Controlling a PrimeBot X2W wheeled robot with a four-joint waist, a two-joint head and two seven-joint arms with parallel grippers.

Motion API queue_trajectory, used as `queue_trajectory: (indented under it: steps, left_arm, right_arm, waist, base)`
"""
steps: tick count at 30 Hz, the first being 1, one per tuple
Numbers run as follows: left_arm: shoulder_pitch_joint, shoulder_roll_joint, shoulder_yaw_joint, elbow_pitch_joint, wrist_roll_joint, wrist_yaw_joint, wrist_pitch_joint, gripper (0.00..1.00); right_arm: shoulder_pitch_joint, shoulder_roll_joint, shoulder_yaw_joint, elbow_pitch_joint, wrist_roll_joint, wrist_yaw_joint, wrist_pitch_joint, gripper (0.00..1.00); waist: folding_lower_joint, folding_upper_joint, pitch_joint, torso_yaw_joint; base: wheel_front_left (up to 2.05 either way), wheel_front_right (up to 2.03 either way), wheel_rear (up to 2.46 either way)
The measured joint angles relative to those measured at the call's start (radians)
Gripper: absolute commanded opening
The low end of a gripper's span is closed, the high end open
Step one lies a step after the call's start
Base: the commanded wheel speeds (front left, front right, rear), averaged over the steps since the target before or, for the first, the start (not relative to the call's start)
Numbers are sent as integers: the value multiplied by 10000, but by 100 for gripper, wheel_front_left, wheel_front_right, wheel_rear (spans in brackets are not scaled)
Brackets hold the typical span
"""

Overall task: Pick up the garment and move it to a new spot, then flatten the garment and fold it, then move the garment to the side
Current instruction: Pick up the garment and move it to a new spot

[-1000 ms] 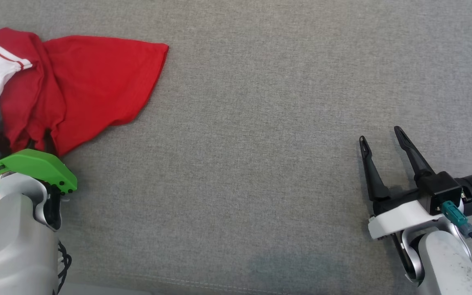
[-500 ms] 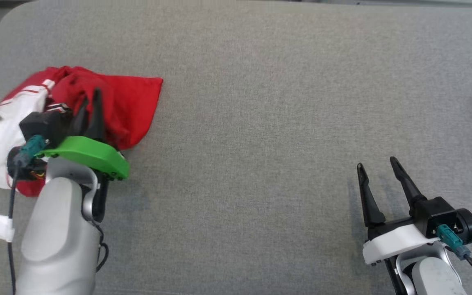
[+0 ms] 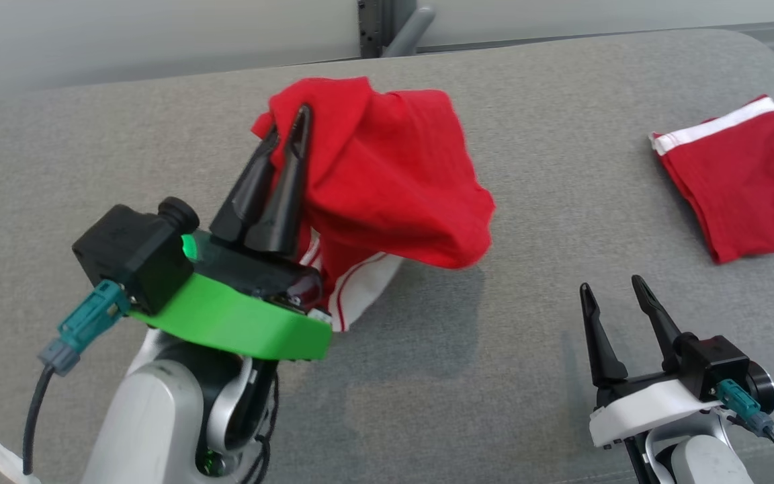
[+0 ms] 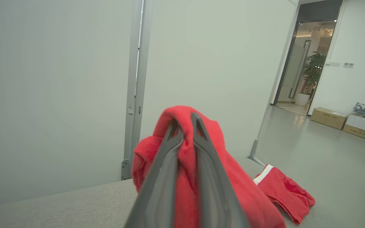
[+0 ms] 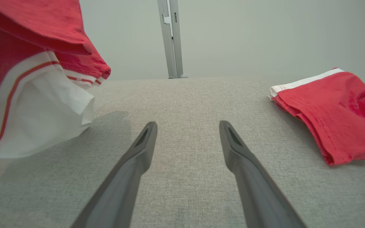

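A red garment (image 3: 387, 181) with white, red-striped trim hangs in the air over the grey table (image 3: 548, 222). My left gripper (image 3: 287, 128) is shut on a bunched fold at its top, and the cloth drapes down to the right. In the left wrist view the red garment (image 4: 185, 164) is pinched between the two fingers of the left gripper (image 4: 184, 122). From the right wrist camera, the garment (image 5: 27, 79) hangs at the upper left, clear of the table. My right gripper (image 3: 610, 288) rests low at the lower right, open, with nothing between its fingers (image 5: 144, 139).
A second red garment (image 3: 743, 181) with a white band lies folded at the table's far right, also seen as a red folded cloth (image 5: 331, 110) from the right wrist. A pale wall and a metal post (image 3: 387, 27) stand behind the table. Cardboard boxes (image 4: 347, 122) sit on the floor beyond.
My left gripper closed on the red garment and lifted it off the table, carrying it toward the middle. The head camera tilted up, bringing the far table edge and the folded garment into view.
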Motion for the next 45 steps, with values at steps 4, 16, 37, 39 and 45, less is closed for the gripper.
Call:
queue_trajectory:
  steps: [4,16,37,39,45]
  left_arm:
    - [327,-115,-581,-575,-397,299,577,0]
    - [1166,146,-759,4736,-69,226,-648,0]
    - [2985,918,-284,5390,585,1198,-3760,100]
    - [3346,1039,19,5254,569,1335,-3908,100]
    - [4251,1304,715,4849,805,1335,-4027,100]
  right_arm:
    - [59,-2,-40,42,140,-2,0,100]
    - [-12,2,199,173,510,-2,0,100]
    - [598,6,-297,-2,-75,-2,0,100]
    - [712,10,-324,-65,-207,-2,0,100]
    - [949,12,-552,-157,-453,0,0,100]
  waist:
    - [0,0,-38,-601]
    - [0,0,201,-1733]
    - [0,0,-768,-993]
    - [0,0,-936,-805]
    - [0,0,-1424,-220]
  base:
    - [0,0,0]
    - [0,0,0]
    - [0,0,0]
    - [0,0,0]
    - [0,0,0]
